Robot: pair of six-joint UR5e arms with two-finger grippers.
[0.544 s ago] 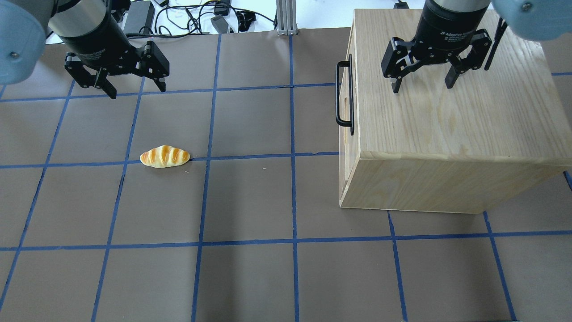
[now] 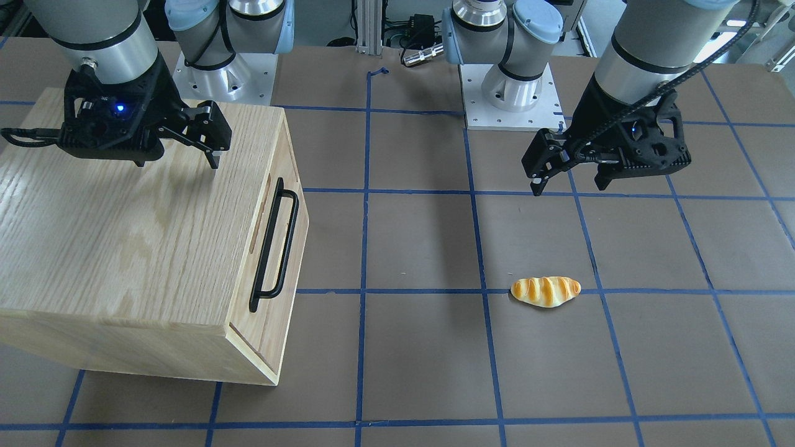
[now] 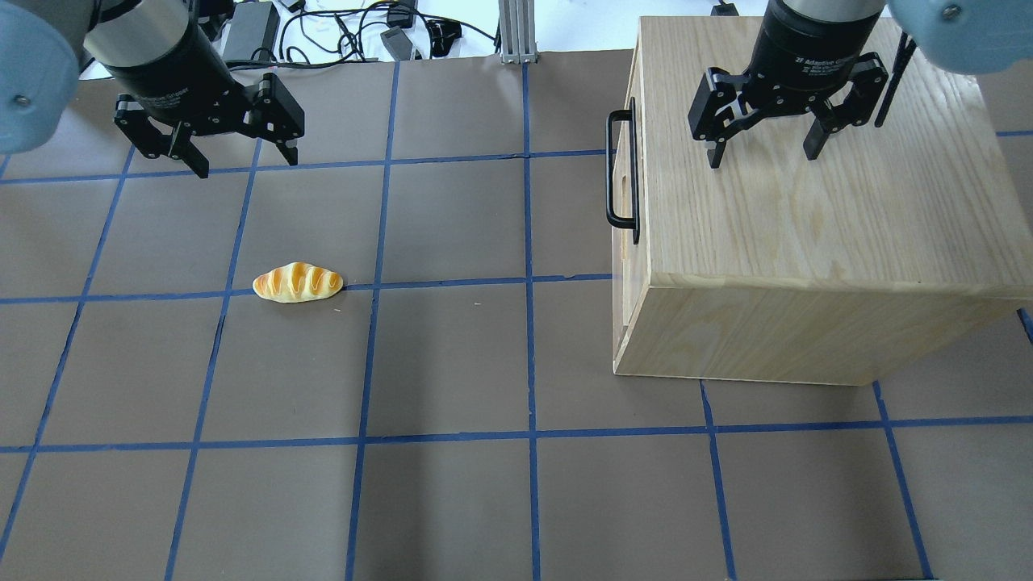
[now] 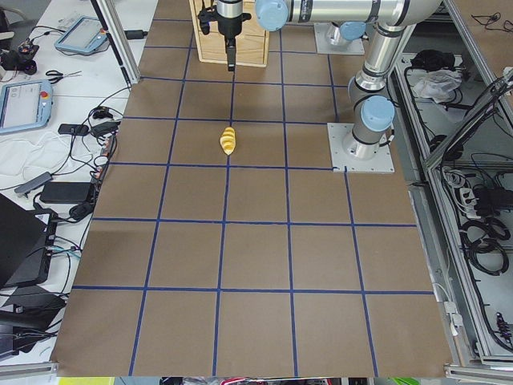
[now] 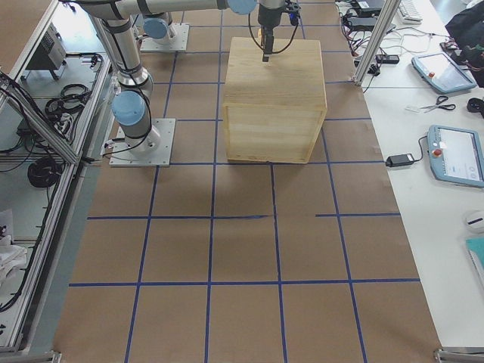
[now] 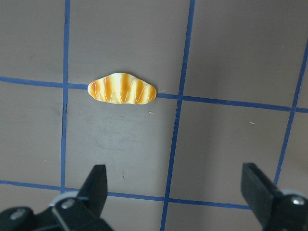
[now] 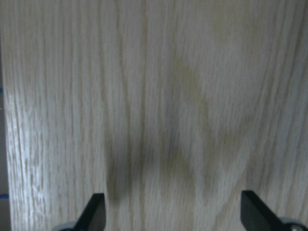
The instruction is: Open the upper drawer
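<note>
The oak-grain cabinet (image 3: pixel 807 210) stands on the right side of the table with its front facing the middle. The upper drawer's pale front (image 2: pixel 267 248) is shut, flush with the cabinet; it also shows as a thin strip in the overhead view (image 3: pixel 625 282). Its black bar handle (image 3: pixel 610 169) (image 2: pixel 282 242) is free. My right gripper (image 3: pixel 763 157) (image 7: pixel 173 211) is open and empty, hovering over the cabinet top (image 7: pixel 154 96), behind the handle. My left gripper (image 3: pixel 247 165) (image 2: pixel 568 186) (image 6: pixel 175 192) is open and empty over the table's left side.
A toy bread roll (image 3: pixel 297 282) (image 2: pixel 545 291) (image 6: pixel 122 89) lies on the brown mat with blue tape lines, below the left gripper. Cables and power bricks (image 3: pixel 250 32) lie beyond the table's far edge.
The left gripper has shifted very slightly; the right gripper, the cabinet and the bread roll have not moved.
</note>
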